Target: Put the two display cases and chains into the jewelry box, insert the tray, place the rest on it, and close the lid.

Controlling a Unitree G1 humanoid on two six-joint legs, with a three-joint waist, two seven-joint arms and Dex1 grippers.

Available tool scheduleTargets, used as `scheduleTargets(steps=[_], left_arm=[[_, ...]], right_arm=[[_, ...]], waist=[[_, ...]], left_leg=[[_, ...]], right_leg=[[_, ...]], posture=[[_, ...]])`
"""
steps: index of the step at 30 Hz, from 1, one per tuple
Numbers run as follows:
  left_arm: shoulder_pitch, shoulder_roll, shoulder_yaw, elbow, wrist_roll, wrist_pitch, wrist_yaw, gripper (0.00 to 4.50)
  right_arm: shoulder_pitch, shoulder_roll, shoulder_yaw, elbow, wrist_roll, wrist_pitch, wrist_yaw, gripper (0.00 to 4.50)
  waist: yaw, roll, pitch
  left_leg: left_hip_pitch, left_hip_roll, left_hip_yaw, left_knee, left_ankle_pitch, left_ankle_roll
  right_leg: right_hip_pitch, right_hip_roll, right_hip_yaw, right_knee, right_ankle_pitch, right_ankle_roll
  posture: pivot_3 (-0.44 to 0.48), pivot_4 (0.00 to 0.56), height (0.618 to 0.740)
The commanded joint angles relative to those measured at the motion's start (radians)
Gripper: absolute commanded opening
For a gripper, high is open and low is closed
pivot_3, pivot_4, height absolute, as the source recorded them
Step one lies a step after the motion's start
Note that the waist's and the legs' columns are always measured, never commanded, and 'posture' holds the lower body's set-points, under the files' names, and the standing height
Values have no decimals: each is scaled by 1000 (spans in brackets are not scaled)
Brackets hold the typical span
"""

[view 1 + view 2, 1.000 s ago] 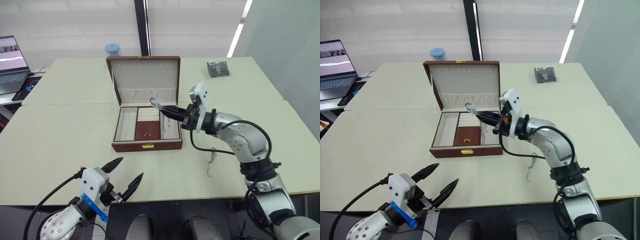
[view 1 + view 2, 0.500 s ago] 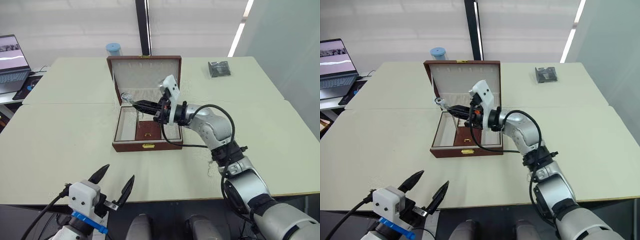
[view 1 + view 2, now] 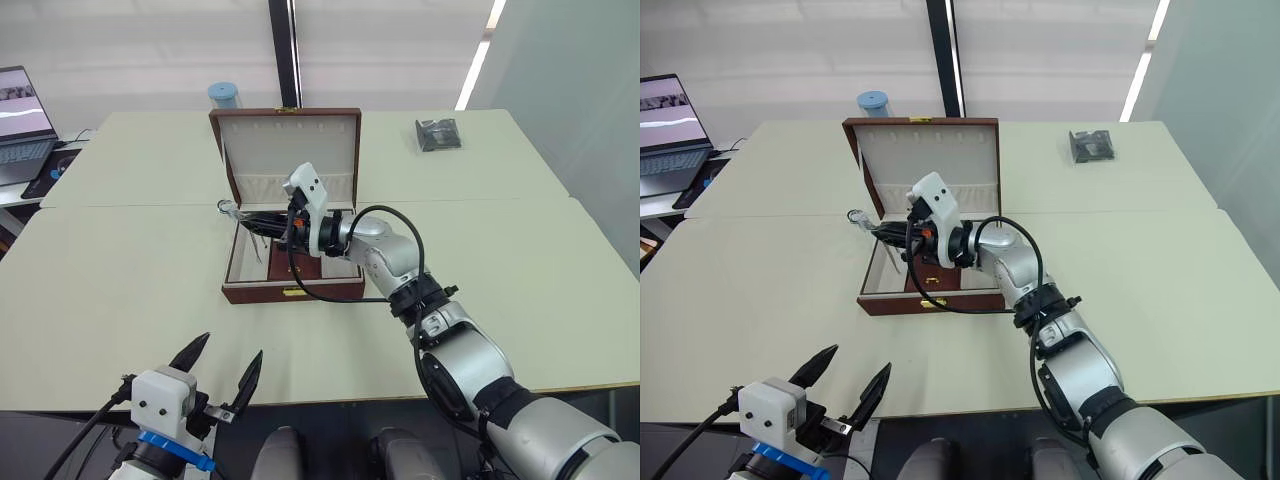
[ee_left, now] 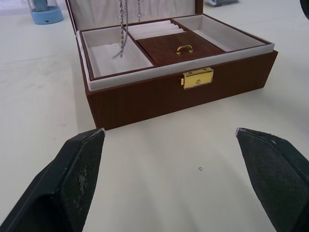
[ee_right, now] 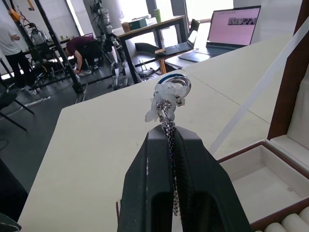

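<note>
Reddish-brown jewelry box (image 3: 291,290) stands open near the middle of the bench (image 3: 120,290), its lid (image 3: 285,145) upright at the back edge of the box. The tray (image 4: 164,46) w/ the gold pull sits inside the box, cream compartments on both sides. The right gripper (image 3: 243,214) reaches over the box's left-front part, fingers pinched tight on a silvery chain (image 5: 169,104); the chain's ring and clasp stick out past the fingertips, and the rest hangs down over the left compartment, as the left wrist view shows. The left gripper (image 3: 222,366) hovers low just inside the bench's front edge, its fingers spread wide apart, holding nothing. A dark grey packet (image 3: 437,135) lies near the far right corner, a blue cup (image 3: 224,96) behind the lid.
</note>
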Motion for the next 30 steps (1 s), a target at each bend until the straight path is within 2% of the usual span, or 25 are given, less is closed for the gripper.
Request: scheduleTargets(steps=[1,20,30], left_arm=[[9,-2,3,-40,1,-19,8,4500],[4,4,-1,-55,-3,4,9,4500],[-19,11,1,-46,-6,13,7,4500]], right_arm=[[-46,33,-26,48,-20,-60,-9,27],[-39,81,-51,158,-50,-118,-65,27],[-38,83,-59,147,-44,-109,-58,2819]], waist=[[0,0,0],[0,0,0],[0,0,0]], left_leg=[[0,0,0,0,0,0],[0,0,0,0,0,0],[0,0,0,0,0,0]], right_leg=[[0,0,0,0,0,0],[0,0,0,1,0,0],[0,0,0,2,0,0]], posture=[[0,150,740],[0,150,740],[0,150,740]])
